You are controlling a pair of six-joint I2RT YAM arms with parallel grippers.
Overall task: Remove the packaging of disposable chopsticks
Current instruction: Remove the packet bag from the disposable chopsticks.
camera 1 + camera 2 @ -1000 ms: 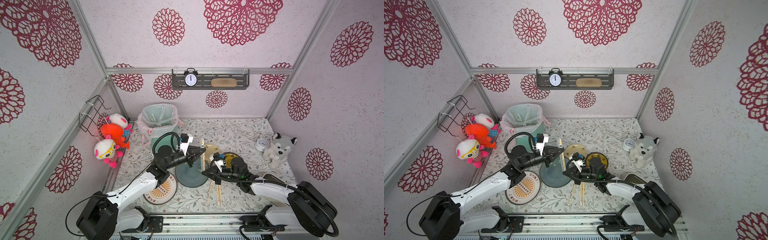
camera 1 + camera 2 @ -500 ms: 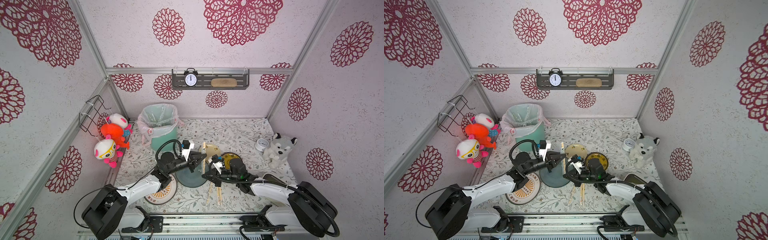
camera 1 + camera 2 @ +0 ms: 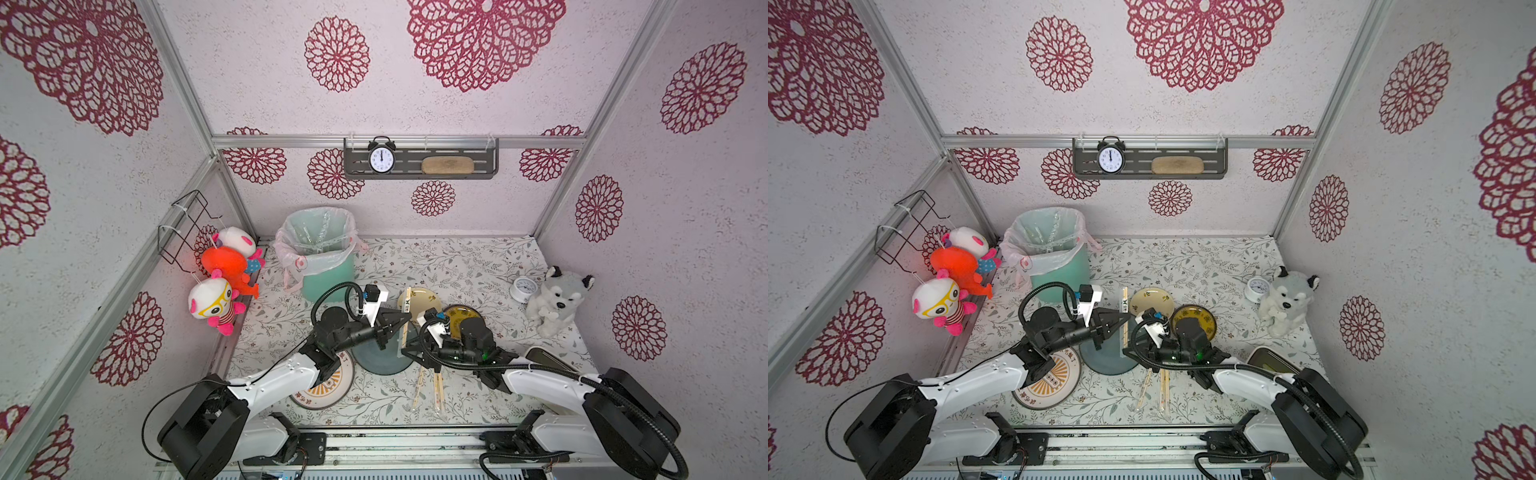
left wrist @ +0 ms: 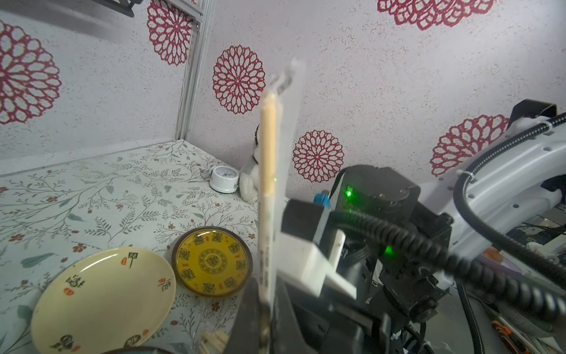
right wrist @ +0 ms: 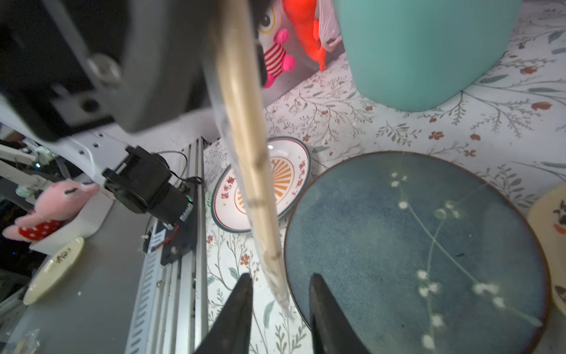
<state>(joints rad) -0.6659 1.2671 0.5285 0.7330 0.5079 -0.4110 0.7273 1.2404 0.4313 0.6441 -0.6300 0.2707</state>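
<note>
Item: chopsticks (image 4: 267,147), one pair, inside clear packaging (image 4: 290,128), held near upright over blue plate (image 5: 413,245). Left hand (image 3: 405,322): clamped on wrapped pair, approx mid-length. Right hand (image 5: 280,280): part open, jaws either side of packaging's lower tip, not gripping. Risks: right hand nips wood w/ film, so nothing separates; thin film slips or tears; left grip too light, pair slides down. More pairs (image 3: 438,390) lie on surface (image 3: 457,266) nr front edge.
</note>
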